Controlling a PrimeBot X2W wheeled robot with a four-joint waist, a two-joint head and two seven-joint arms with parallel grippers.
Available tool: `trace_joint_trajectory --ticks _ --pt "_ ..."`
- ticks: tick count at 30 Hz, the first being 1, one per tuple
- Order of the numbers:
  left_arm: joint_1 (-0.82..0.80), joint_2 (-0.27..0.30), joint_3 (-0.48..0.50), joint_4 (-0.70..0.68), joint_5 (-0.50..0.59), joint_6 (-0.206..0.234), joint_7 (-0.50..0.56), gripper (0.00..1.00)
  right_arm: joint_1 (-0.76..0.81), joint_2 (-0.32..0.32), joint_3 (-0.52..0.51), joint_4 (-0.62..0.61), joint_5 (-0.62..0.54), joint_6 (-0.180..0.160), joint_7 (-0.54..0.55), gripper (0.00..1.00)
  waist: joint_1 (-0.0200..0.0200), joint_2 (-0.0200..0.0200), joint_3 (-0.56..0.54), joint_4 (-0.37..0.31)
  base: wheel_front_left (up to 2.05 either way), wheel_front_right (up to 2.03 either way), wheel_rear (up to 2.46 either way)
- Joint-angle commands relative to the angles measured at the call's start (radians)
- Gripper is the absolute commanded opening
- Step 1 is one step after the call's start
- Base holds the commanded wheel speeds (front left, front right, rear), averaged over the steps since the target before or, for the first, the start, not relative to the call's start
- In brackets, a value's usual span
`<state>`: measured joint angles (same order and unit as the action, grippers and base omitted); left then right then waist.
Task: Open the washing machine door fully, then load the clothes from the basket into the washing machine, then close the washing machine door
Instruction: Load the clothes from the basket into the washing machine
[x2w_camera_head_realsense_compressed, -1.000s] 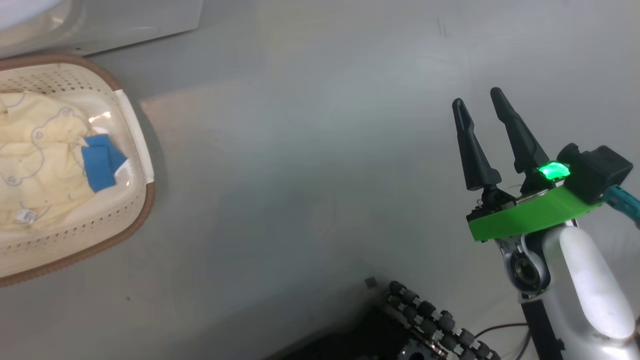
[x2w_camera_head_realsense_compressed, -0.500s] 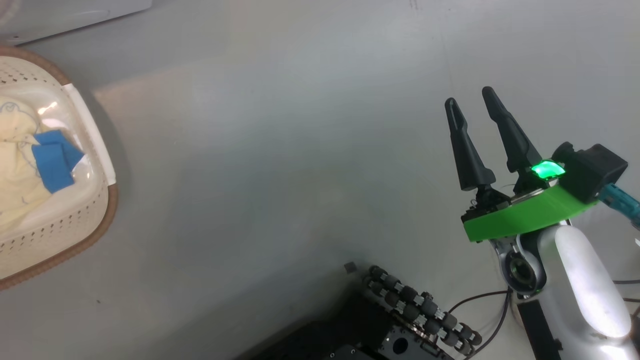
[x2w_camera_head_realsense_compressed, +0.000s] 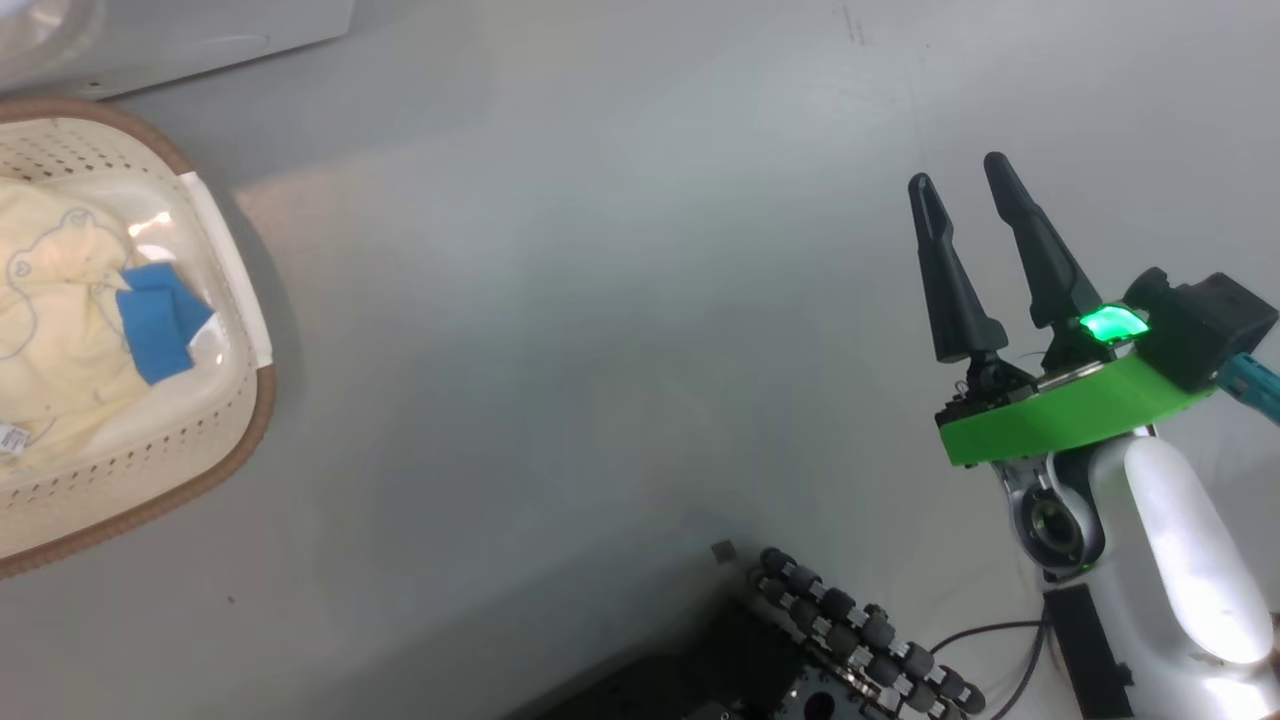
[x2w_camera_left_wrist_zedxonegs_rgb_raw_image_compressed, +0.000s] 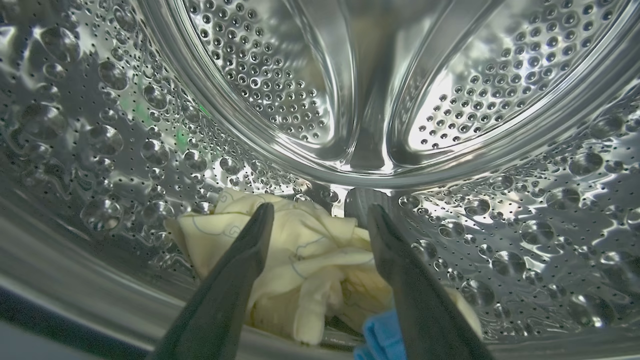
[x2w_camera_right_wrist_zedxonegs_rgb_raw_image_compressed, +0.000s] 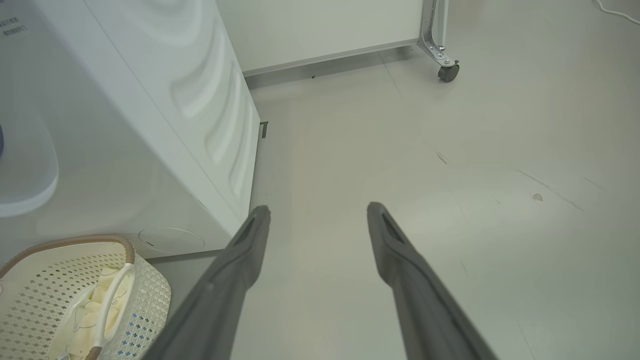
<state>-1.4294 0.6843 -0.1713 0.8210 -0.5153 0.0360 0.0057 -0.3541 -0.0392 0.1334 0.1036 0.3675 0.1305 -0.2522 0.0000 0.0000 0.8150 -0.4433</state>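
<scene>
Both tools stand wide open, empty. Left tool (x2w_camera_left_wrist_zedxonegs_rgb_raw_image_compressed: 320, 210) sits inside the drum (x2w_camera_left_wrist_zedxonegs_rgb_raw_image_compressed: 260, 75), a yellow garment (x2w_camera_left_wrist_zedxonegs_rgb_raw_image_compressed: 305, 255) loose beneath its tips. More clothes (x2w_camera_head_realsense_compressed: 60, 320) lie in the basket (x2w_camera_head_realsense_compressed: 265, 400) at the robot's left, well apart from the right tool (x2w_camera_head_realsense_compressed: 957, 170); the left arm looks nearer.
</scene>
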Motion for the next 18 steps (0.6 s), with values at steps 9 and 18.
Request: trace_joint_trajectory --ticks 9,18 --pt "0.211 -0.027 0.035 -0.059 -0.049 0.007 -0.119 1.00 0.040 -0.011 -0.022 -0.016 -0.033 0.000 -0.010 1.00 0.0000 0.0000 -0.101 0.060 0.00 0.00 0.00" --pt "0.541 -0.121 0.051 -0.243 -0.079 0.072 -0.227 1.00 0.087 -0.011 -0.048 0.001 -0.090 0.000 -0.010 1.00 0.0000 0.0000 -0.232 0.130 0.00 0.00 0.00"
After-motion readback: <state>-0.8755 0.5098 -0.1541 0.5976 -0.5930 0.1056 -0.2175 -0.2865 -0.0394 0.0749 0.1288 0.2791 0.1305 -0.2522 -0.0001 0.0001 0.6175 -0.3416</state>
